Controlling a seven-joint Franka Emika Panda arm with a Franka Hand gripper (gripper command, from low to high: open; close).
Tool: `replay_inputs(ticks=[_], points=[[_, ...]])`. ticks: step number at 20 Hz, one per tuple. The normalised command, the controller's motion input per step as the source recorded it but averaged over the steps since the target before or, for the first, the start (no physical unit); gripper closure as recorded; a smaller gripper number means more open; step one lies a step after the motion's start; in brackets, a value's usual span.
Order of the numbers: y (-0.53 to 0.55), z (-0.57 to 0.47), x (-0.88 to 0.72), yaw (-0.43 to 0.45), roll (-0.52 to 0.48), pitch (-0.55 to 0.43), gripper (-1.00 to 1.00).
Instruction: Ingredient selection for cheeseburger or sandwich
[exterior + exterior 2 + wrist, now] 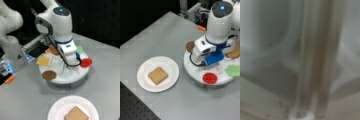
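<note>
One brown toast square [76,114] [157,75] lies on the white paper plate [56,108] [143,67]. The other ingredients lie on a round white platform [72,77] [192,71]: a second toast square [53,50] [233,53], a yellow cheese square [43,60] and a dark round patty [48,75] [190,46]. My arm's hand [68,53] [205,51] points down over the platform's middle and hides the fingertips in both front views. In the wrist view the gripper [316,50] shows two fingers spread apart, close above the white surface, with nothing seen between them.
A red disc [86,62] [210,78] and a green lettuce-like piece [79,48] [233,70] also lie on the platform. A grey box [15,52] and an orange object [10,79] [201,28] sit behind it. The plate stands on the grey table in front.
</note>
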Motion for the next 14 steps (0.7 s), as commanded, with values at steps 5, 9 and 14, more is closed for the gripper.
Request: replay_inputs(ticks=[5, 9, 14], points=[[0.37, 0.08, 0.37, -0.082, -0.142, 0.113, -1.00], [0.34, 0.19, 0.36, -0.080, -0.169, 0.100, -1.00], [0.31, 0.32, 0.37, -0.025, -0.181, 0.102, -1.00]])
